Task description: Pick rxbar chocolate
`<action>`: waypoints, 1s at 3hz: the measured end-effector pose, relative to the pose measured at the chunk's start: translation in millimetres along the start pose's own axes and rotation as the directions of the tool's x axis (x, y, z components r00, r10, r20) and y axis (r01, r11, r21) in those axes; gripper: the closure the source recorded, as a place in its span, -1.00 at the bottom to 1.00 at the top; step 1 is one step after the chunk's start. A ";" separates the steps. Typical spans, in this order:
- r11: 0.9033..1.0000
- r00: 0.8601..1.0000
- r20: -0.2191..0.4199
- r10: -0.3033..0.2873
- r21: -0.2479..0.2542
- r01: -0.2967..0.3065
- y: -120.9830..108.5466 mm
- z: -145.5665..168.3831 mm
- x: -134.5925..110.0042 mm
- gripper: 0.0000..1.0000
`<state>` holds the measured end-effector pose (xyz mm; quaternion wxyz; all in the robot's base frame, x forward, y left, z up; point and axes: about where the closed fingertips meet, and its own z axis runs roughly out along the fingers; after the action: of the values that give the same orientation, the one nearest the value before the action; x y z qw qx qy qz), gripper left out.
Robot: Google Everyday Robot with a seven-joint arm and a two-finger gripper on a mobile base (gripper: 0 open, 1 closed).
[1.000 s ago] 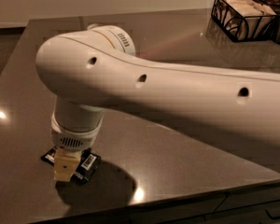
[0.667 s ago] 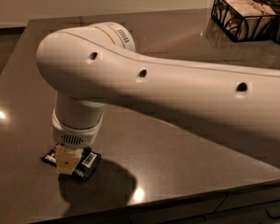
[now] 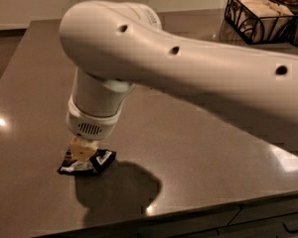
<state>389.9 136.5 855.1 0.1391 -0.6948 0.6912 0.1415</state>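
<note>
We see the rxbar chocolate (image 3: pixel 98 162), a flat, shiny black rectangular wrapper with white print, lying near the front left corner of the dark brown, glossy worktop (image 3: pixel 198 148). Its long axis runs roughly left to right across the view, the right end sitting a little farther from the front edge than the left. White lettering shows on the right end and along the lower left edge.

The end effector (image 3: pixel 83 150), a pale tan tip below the wrist of the robot's thick white arm (image 3: pixel 188 63), points down at a slant and meets the middle of the wrapper. It is clenched on the wrapper. The arm's dark shadow (image 3: pixel 119 187) falls on the worktop just right of the bar.

The worktop reflects small spots of light. At its far right corner stands a black wire basket (image 3: pixel 258 16) holding pale packets. A cream wall (image 3: pixel 35 4) runs behind the worktop.
</note>
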 end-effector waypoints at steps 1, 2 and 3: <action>0.999 0.999 0.016 -0.037 -0.015 0.037 -11.1 -23.2 0.7 1.00; 0.997 0.996 0.031 -0.081 -0.008 0.081 -21.8 -48.6 -1.3 1.00; 0.994 0.993 0.046 -0.111 0.011 0.110 -32.1 -73.9 -2.6 1.00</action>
<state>422.4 110.3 924.2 0.1659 -0.7279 0.6489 0.1469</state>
